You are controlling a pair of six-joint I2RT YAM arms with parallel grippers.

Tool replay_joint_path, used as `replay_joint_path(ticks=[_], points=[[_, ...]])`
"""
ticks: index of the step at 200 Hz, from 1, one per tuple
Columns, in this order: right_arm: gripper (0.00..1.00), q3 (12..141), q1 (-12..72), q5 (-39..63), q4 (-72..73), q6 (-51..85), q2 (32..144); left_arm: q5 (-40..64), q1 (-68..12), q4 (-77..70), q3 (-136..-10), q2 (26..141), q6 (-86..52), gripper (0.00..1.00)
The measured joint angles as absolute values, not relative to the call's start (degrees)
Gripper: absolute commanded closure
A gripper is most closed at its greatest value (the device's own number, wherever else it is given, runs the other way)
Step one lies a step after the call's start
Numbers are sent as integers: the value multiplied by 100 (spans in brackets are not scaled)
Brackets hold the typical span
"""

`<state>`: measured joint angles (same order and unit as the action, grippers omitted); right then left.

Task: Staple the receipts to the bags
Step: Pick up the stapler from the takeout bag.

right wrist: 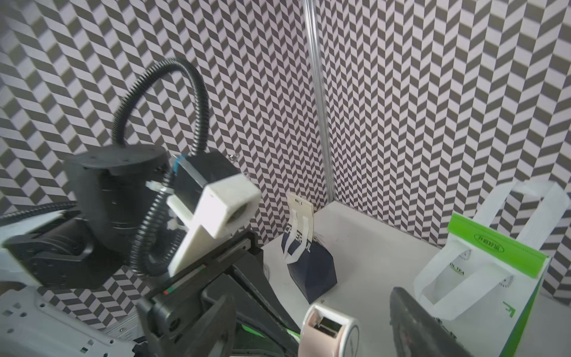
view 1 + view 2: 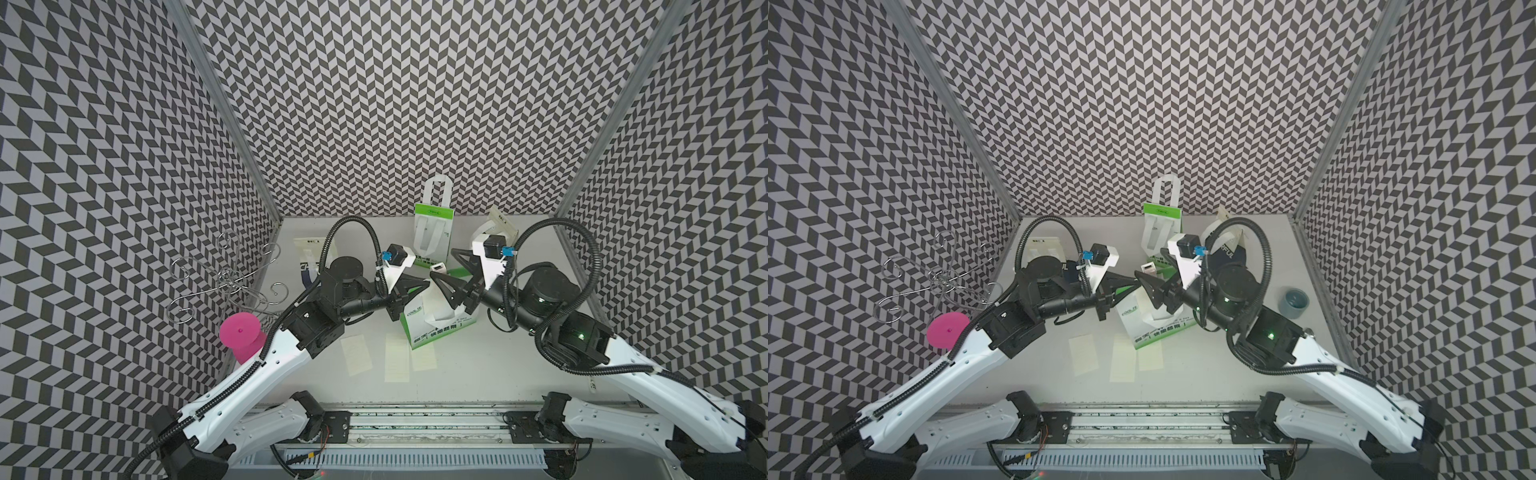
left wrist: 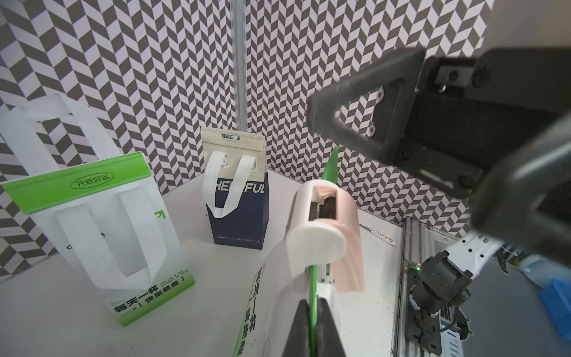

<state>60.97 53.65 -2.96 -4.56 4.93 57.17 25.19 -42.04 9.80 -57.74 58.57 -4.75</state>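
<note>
We see the left jaws closed tight on the folded green top edge of the near green-and-white bag (image 2: 436,330), which stands at the middle of the desk (image 2: 478,374). A pink-and-white stapler (image 3: 321,228) sits astride that same green edge, just beyond the pinch. The right jaws stand wide apart, one on either side of the stapler. Neither visibly touches it, so they hold nothing. Whether a slip lies under the stapler we cannot tell.

A second green-and-white bag (image 2: 432,228) stands upright further back, near the far wall. One navy-and-cream bag (image 2: 308,253) is at the far left, partly hidden by the left arm (image 2: 257,374). The other navy-and-cream bag (image 3: 238,210) stands at the far right.

Three receipts lie flat on the near part of the desk. They are the left receipt (image 2: 356,355), the middle receipt (image 2: 397,363) and the right receipt (image 2: 424,354), whose far end meets the foot of the near bag. A blue-grey cup (image 2: 1293,302) stands at the right side.
</note>
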Motion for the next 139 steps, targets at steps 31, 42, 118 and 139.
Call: replay_joint_path(ticks=[31,42,118,139], points=[[40,6049,5393,-510,-447,451,5966,2316,-4250,945,-5774,5892,-589,100],[46,5972,5398,-567,-401,438,5966,2272,-4250,932,-5774,5892,-611,100],[90,5859,5426,-917,-40,346,6248,2178,-4246,913,-5776,6036,-867,100],[95,5859,5426,-1079,180,403,6311,2095,-4246,917,-5789,6066,-923,100]])
